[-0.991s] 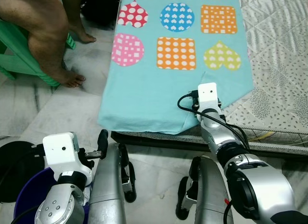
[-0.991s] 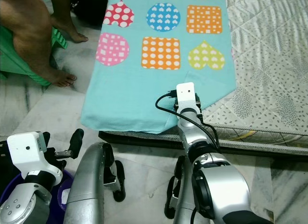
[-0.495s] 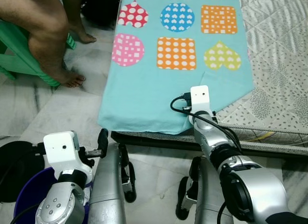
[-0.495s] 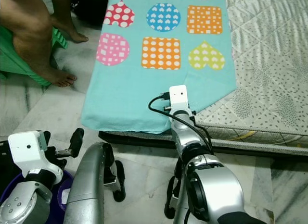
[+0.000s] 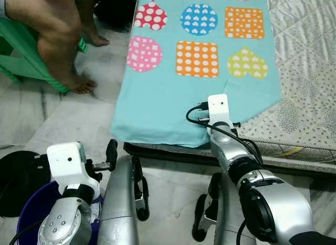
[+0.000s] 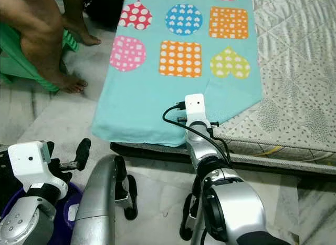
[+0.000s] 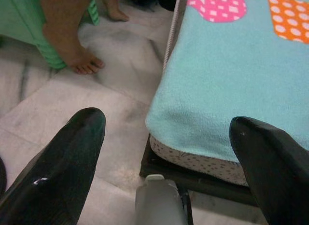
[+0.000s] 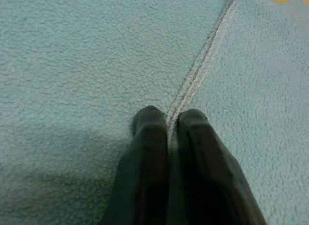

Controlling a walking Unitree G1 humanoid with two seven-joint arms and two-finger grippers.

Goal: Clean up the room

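A turquoise fleece blanket [image 5: 173,92] printed with coloured hearts, circles and squares lies on the bed and hangs over its foot edge. My right gripper [image 8: 169,119] rests on the blanket near that edge, shut, with the blanket's white stitched hem [image 8: 207,56] pinched between its fingertips. In the head views its fingers are hidden under the white wrist camera [image 5: 218,105]. My left gripper [image 7: 166,123] hovers above bed height by the bed's near left corner, open wide and holding nothing.
A person sits on a green stool [image 5: 21,61] at the upper left, bare feet [image 5: 79,84] on the marble floor. A purple bucket [image 5: 23,218] and a black round object [image 5: 16,174] stand at my lower left. The grey patterned mattress [image 5: 310,98] extends right.
My right gripper has slid to the left along the blanket near the foot edge. The head camera has shifted slightly. The left arm has stayed put.
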